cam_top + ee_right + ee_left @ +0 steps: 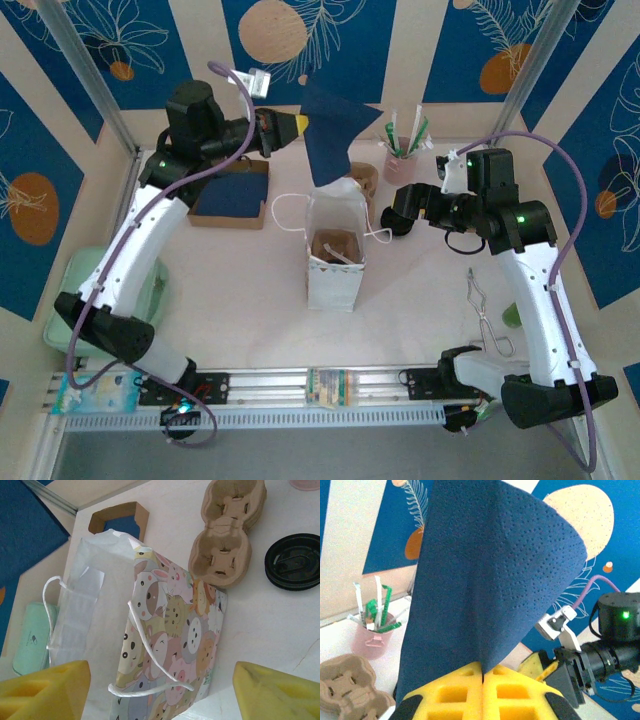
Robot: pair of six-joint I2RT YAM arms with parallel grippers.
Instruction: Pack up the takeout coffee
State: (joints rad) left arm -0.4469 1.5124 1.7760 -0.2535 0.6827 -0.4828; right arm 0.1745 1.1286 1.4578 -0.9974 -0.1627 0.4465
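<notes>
Two grippers: left (483, 676) pinching a blue napkin (335, 132) above the bag (330, 285), right (162, 690) spread beside it; coffee I can't pick out, maybe the brown thing (335, 245) inside; next I'd lower the napkin into the mouth.

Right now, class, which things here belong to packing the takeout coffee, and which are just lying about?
Belongs to the job:
paper bag, standing open
blue napkin, pinched in the left gripper
right gripper, open near the bag
pulp cup carriers
pink cup of straws

Lying about:
black lids
metal tongs
</notes>
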